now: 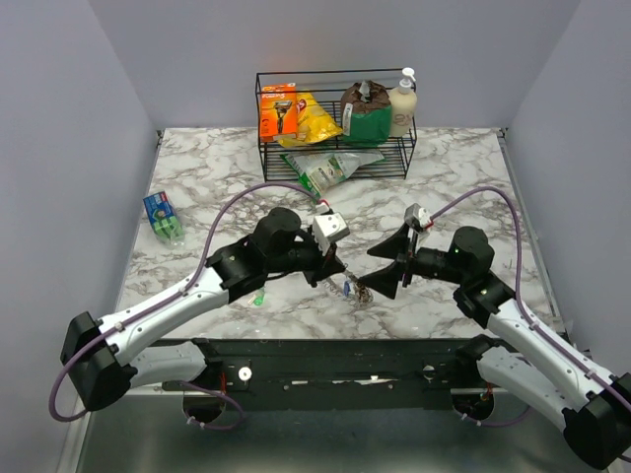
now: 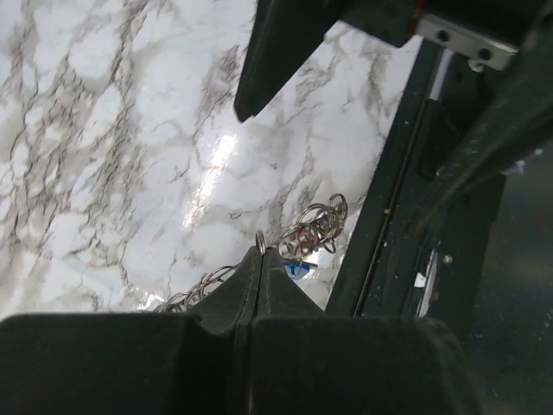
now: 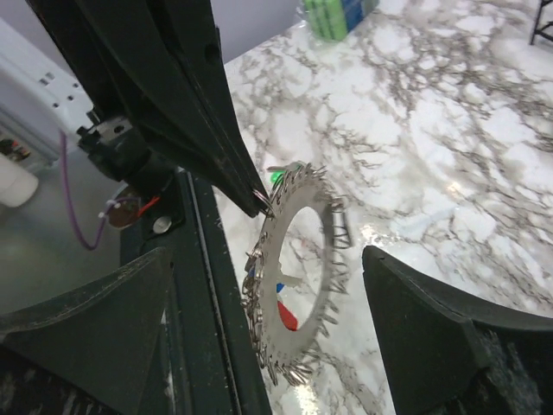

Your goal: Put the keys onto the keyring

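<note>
My left gripper (image 1: 335, 271) is shut on the keyring (image 1: 357, 293), pinching its thin wire at the fingertips (image 2: 260, 252) and holding it well above the marble near the table's front edge. The keyring (image 3: 298, 346) hangs blurred, fringed with many small silver pieces (image 2: 315, 226). A blue-headed key (image 2: 296, 270) hangs on it beside the left fingertips. My right gripper (image 1: 380, 268) is open, and the ring hangs between its two fingers (image 3: 263, 252) without touching either. A green-headed key (image 1: 258, 298) lies loose on the table, left of the left gripper.
A black wire rack (image 1: 335, 118) with packets and a bottle stands at the back. A plastic bag (image 1: 330, 168) lies in front of it, and a green and blue pack (image 1: 163, 217) sits at the left. A dark rail (image 1: 345, 355) runs along the front edge.
</note>
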